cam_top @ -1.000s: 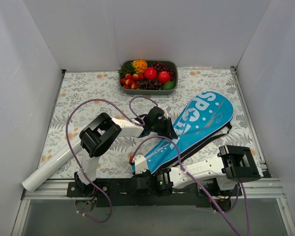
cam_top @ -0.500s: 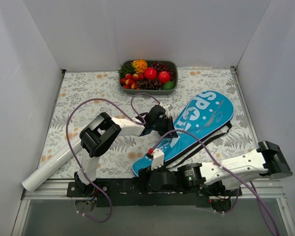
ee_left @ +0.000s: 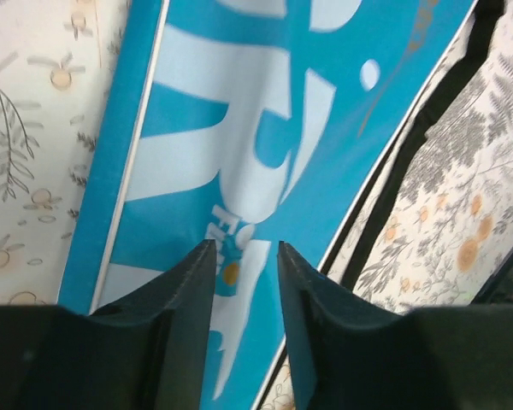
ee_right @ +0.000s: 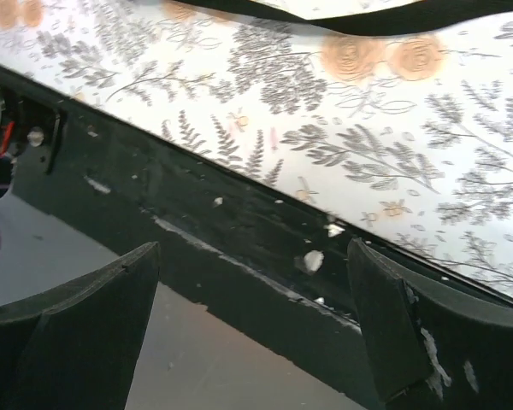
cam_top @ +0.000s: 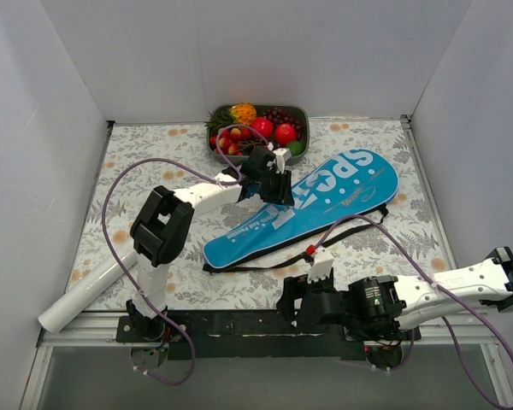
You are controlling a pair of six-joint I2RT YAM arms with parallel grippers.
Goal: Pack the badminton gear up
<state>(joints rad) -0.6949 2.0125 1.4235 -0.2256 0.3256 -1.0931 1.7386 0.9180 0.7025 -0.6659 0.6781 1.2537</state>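
White letters "SPO" show on the blue bag (cam_top: 342,202) under the left gripper (ee_left: 246,254), jaws slightly apart; the right gripper (ee_right: 252,286) has its jaws wide apart over the bench (ee_right: 368,162) edge.

We see bare table (cam_top: 137,158) left of the bag (cam_top: 325,201). The tube (cam_top: 84,295) blocks the near-left edge. The fruit tray (cam_top: 304,120) stands just behind the left gripper (cam_top: 280,193), leaving a tight gap. The right gripper (cam_top: 295,309) crowds the near edge.
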